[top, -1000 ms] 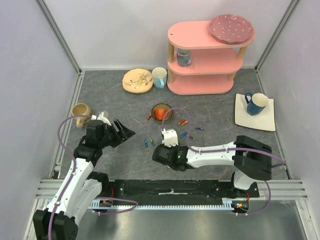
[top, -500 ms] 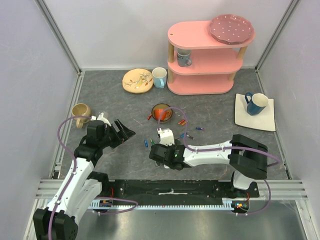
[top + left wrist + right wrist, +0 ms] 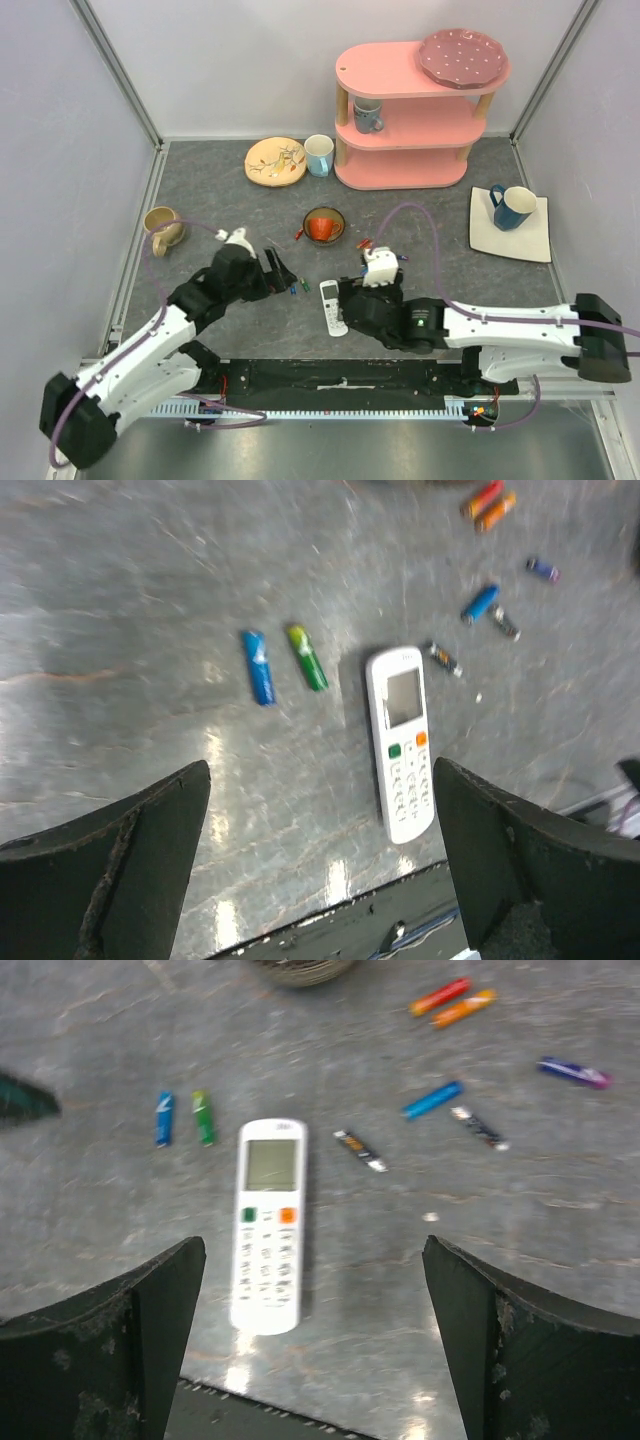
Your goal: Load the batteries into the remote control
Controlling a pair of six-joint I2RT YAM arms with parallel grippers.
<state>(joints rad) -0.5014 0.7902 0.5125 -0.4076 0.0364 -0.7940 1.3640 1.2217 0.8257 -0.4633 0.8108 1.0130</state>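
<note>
Where remote control (image 3: 268, 1225) lies face-up, batteries (image 3: 203, 1118) scatter nearby, bowl (image 3: 324, 226) beyond.

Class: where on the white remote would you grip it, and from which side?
I would grip the remote control across its narrow width at the button half, coming down from above. It lies flat, face up, with long sides; the green battery and dark battery lie beside the screen end.

This is a robotics lab test cell, not a home. Plain pale panels (image 3: 60, 150) set in aluminium framing (image 3: 118, 75) wall in a grey tabletop (image 3: 210, 200), and a black mounting rail (image 3: 290, 375) runs along the bottom edge. Household props, such as the pink shelf (image 3: 400, 178) at upper right, sit staged.
</note>
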